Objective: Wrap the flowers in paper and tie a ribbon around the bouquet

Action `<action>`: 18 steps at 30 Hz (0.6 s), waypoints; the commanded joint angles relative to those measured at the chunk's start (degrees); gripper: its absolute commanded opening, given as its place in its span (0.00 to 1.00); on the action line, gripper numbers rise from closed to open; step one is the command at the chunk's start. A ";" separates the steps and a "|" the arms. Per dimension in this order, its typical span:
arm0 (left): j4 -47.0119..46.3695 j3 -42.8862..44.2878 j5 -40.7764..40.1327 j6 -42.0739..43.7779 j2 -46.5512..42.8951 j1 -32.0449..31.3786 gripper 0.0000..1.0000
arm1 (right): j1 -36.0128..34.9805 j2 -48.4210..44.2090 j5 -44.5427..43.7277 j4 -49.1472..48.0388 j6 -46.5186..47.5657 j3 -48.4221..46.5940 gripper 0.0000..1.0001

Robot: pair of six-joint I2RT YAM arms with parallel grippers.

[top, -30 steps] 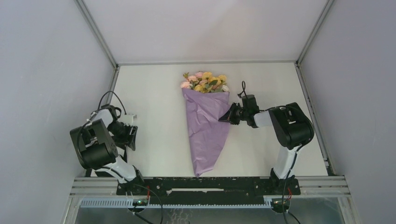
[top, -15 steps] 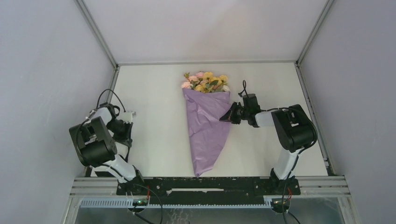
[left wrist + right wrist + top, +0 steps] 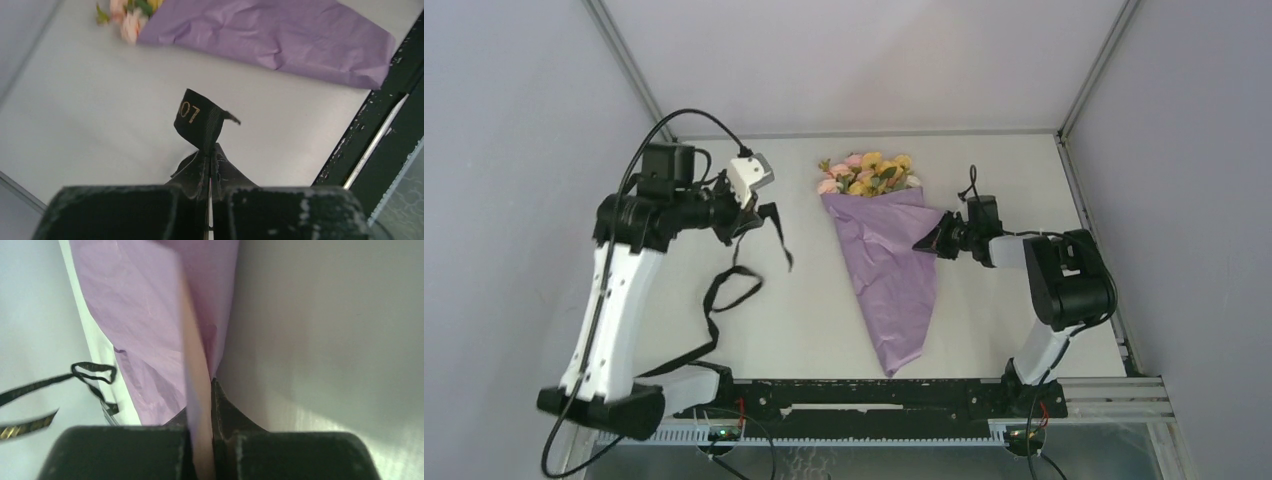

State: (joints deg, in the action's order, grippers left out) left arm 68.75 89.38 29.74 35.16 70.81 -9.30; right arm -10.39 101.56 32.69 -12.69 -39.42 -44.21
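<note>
The bouquet lies in the middle of the table. Its pink, yellow and white flowers [image 3: 864, 175] point to the back, and the lilac paper [image 3: 894, 270] tapers toward the near edge. My right gripper [image 3: 929, 243] is shut on the paper's right edge [image 3: 197, 375], low over the table. Raised left of the bouquet, my left gripper [image 3: 746, 218] is shut on the black ribbon [image 3: 724, 290]. The ribbon hangs in loops down to the table. In the left wrist view, the ribbon's lettered end [image 3: 197, 117] sticks up past the pinched fingertips [image 3: 220, 162], beyond which lie the paper [image 3: 270, 35] and flowers [image 3: 127, 20].
A black rail [image 3: 874, 392] runs along the near edge by the arm bases. Grey enclosure walls and metal frame posts [image 3: 634, 75] close in the white table [image 3: 1004, 170] on the left, right and back. A stretch of ribbon [image 3: 90, 372] hangs left of the paper in the right wrist view.
My left arm has swung up from the table's left side toward the middle, shutting on the ribbon and lifting it. The bouquet has shifted right with my right gripper, its tip swinging right.
</note>
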 commanded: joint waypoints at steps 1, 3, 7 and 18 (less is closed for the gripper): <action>5.34 -0.31 3.18 3.51 -4.42 -7.54 0.00 | 3.12 -3.67 1.31 -0.48 0.75 0.00 0.00; 5.18 -6.45 2.85 6.60 -4.91 -11.35 0.00 | 3.80 -4.42 1.74 -0.26 0.62 -0.05 0.00; 4.75 -16.40 -2.05 6.80 -2.49 -27.93 0.00 | 3.88 -3.68 2.19 2.46 0.99 -2.33 0.00; 1.29 -7.55 -7.56 8.07 19.89 -64.96 0.00 | -0.80 -1.90 3.81 2.13 -5.58 -8.79 0.00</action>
State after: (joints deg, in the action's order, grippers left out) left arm 71.31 75.18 23.57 40.73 84.95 -71.09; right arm -8.75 100.40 35.31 -8.84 -41.74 -48.99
